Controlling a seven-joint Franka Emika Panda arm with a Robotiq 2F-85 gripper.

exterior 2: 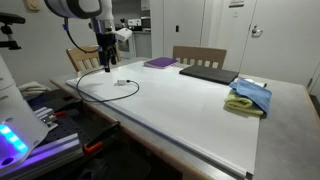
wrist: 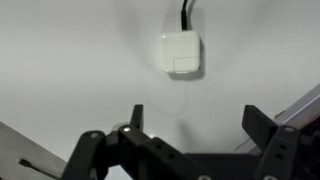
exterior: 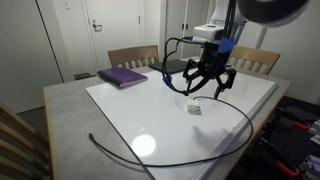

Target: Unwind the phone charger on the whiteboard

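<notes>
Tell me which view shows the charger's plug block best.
The wrist view: the plug block sits close and sharp, cable leaving its far end. In both exterior views it is a small speck on the whiteboard near the hand.

Purple book [exterior: 123,76] lies flat near the far edge of the grey tabletop [exterior: 60,120], a wooden chair [exterior: 133,56] behind it. In an exterior view, a blue cloth [exterior 2: 255,92] overlies a yellow-green cloth [exterior 2: 240,105], beside a dark flat slab [exterior 2: 208,73].
</notes>
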